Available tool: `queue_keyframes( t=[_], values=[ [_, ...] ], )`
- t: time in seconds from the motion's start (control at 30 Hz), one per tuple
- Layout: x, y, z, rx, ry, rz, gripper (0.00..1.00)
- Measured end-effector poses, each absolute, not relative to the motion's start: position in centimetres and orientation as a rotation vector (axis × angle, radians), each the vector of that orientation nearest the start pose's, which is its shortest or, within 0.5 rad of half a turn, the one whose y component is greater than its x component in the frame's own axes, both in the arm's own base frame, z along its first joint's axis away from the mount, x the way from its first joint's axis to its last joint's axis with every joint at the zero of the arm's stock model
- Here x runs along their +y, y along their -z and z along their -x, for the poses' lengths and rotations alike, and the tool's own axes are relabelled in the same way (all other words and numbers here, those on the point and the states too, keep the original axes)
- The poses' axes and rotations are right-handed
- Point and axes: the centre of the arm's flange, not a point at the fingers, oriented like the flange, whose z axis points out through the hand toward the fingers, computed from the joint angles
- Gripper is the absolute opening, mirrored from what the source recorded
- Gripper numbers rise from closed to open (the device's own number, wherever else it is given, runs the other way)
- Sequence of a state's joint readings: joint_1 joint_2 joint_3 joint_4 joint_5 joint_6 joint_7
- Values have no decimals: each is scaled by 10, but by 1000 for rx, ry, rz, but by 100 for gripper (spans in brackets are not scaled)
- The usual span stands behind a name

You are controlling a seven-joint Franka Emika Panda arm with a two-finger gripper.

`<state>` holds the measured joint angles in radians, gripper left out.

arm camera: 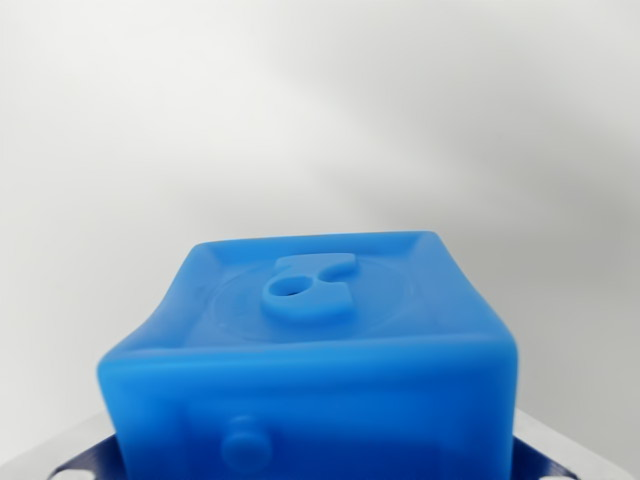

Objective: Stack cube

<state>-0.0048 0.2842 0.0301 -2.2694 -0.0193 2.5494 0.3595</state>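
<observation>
A blue cube (320,330) fills the lower middle of the wrist view, very close to the camera. Its upper face has a raised rim and a small embossed shape with a hole. A round knob sticks out of the face nearest the camera. My gripper (315,465) sits at the bottom edge, with only silvery and dark-blue pieces of it showing at the lower left and lower right corners. The cube lies between those pieces and its left side looks pressed in, so the gripper appears shut on it. The fingertips themselves are hidden by the cube. No second cube is in view.
Behind the cube there is only a blurred, pale white-grey surface (320,110) with soft shadows.
</observation>
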Motion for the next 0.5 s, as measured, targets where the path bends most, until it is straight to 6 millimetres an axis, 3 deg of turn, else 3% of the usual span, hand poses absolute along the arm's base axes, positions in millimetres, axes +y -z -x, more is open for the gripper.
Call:
queue_keyframes(
  t=[0.5],
  values=[
    [2, -242, -511, 680, -6, 3070, 0]
  ],
)
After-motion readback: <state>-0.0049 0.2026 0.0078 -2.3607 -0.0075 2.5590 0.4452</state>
